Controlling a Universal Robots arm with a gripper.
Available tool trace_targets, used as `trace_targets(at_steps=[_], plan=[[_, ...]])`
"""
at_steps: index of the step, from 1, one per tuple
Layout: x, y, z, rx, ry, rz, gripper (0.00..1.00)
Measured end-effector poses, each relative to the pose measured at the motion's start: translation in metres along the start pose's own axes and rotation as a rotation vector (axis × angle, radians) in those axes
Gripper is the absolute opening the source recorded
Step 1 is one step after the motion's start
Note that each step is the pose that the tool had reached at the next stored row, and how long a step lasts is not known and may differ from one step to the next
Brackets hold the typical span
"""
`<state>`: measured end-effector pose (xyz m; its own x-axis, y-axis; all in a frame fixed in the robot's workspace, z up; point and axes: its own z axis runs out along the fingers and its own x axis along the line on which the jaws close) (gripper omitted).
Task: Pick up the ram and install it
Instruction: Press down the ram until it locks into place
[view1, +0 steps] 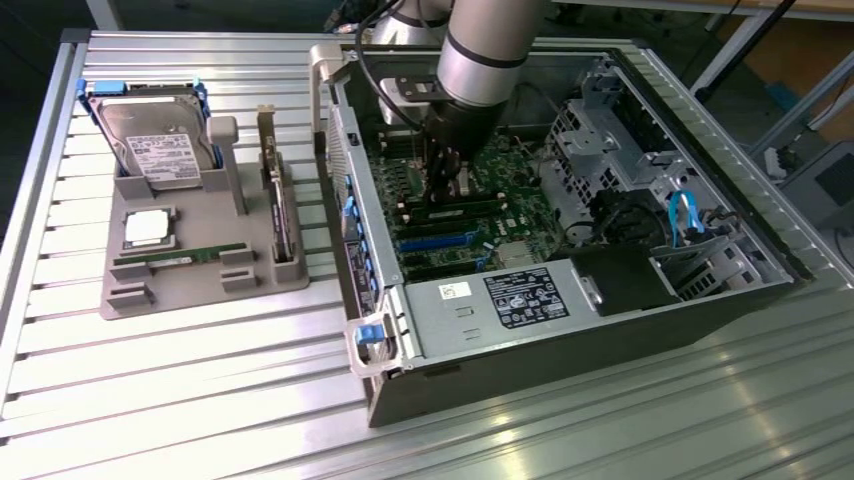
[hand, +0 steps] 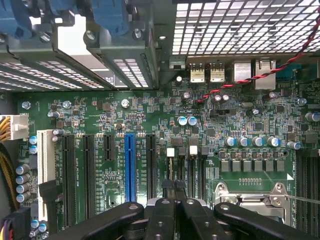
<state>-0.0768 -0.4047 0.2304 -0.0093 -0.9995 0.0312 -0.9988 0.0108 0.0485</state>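
The ram (view1: 180, 258), a thin green stick, lies flat in a slot near the front of the grey holder tray (view1: 200, 292), on the exterior view's left. My gripper (view1: 445, 185) is far from it, reaching down inside the open computer case (view1: 574, 300) just above the motherboard. In the wrist view my gripper (hand: 174, 189) hangs over the dark memory slots (hand: 192, 170) with white clips. Its black fingers (hand: 161, 210) are pressed together and I see nothing between them.
The tray also holds a hard drive (view1: 158, 140), a square silver processor (view1: 147, 228) and an upright green expansion card (view1: 276, 210). The case walls, a drive cage (view1: 601, 140) and the power supply (view1: 534, 295) surround the arm. A blue card slot (hand: 130, 167) runs beside the memory slots.
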Motion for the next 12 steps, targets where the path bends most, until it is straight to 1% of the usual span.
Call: trace_targets(at_steps=[7, 8, 9, 12], plan=[[0.0, 0.0, 0.0005, 0.0002, -0.0001, 0.0, 0.1], [0.0, -0.0001, -0.0008, 0.0008, -0.0012, 0.0, 0.1], [0.0, 0.0001, -0.004, 0.0003, -0.0002, 0.0, 0.1], [0.0, 0.0005, -0.0107, 0.0001, 0.0003, 0.0, 0.1]])
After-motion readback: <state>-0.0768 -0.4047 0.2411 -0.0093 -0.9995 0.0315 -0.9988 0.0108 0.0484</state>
